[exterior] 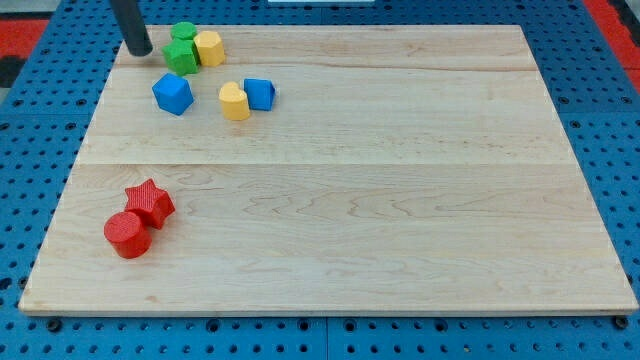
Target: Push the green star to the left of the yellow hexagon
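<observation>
My tip (140, 50) sits near the view's top-left corner of the wooden board (400, 200), just left of the green star (181, 56), small gap, not touching. No hand on this rod, so it holds nothing. Green star touches the yellow hexagon (209, 47) on its right; a green block (183, 32), shape unclear, is behind the star. Below the star: blue block (172, 94), yellow block (234, 101), blue cube (260, 94). Far below: red star (150, 202) touching red cylinder (128, 235).

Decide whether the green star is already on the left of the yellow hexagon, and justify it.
Yes: the green star touches the yellow hexagon's left side. My tip stands apart, further left.
</observation>
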Motion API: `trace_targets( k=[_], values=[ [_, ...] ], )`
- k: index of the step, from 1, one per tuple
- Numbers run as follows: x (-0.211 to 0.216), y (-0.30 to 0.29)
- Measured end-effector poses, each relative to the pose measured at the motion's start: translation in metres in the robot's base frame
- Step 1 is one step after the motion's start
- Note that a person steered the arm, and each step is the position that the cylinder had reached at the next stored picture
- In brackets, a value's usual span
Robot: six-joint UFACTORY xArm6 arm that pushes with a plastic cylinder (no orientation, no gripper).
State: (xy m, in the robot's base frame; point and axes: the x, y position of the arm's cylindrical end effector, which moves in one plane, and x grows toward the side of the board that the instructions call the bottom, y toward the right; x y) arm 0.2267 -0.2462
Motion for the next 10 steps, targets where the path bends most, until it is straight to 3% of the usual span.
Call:
trace_targets(
  k=[1, 2, 3, 6, 8, 10],
  values=[
    [-0.023, 0.015],
    [0.005, 0.115],
    [0.025, 0.140],
    [0.001, 0.074],
    [0.005, -0.022],
    [0.024, 0.101]
  ],
)
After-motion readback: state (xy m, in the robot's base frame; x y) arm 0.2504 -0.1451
